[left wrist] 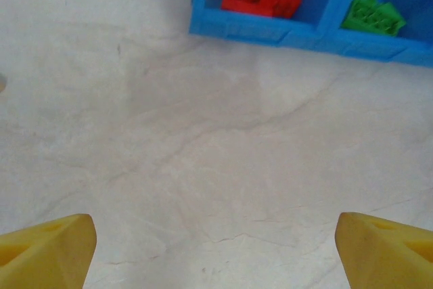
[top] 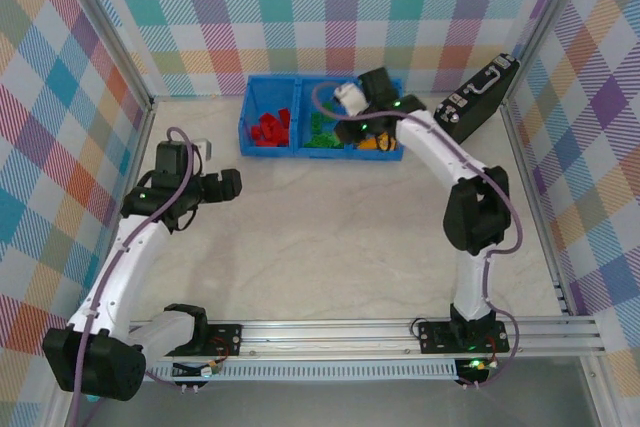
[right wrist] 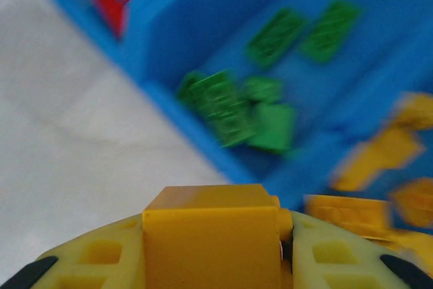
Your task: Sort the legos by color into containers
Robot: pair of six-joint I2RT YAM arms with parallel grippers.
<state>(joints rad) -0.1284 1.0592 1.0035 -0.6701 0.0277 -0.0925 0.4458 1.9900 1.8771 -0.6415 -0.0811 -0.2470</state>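
Tray (top: 268,154): bright blue, three compartments in a row.
Red legos (top: 270,129): heaped in the left compartment.
Green legos (top: 322,132): middle compartment.
Yellow legos (top: 372,144): right compartment.
Yellow brick (right wrist: 203,235): clamped in right gripper (right wrist: 216,238), over the tray.

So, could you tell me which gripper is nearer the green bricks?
Right. The right gripper, holding a yellow brick, is at the tray by the green bricks; the left gripper is over the table short of it.

bright, even light, soft shadows; the right wrist view's legos (right wrist: 270,126) are motion-blurred.
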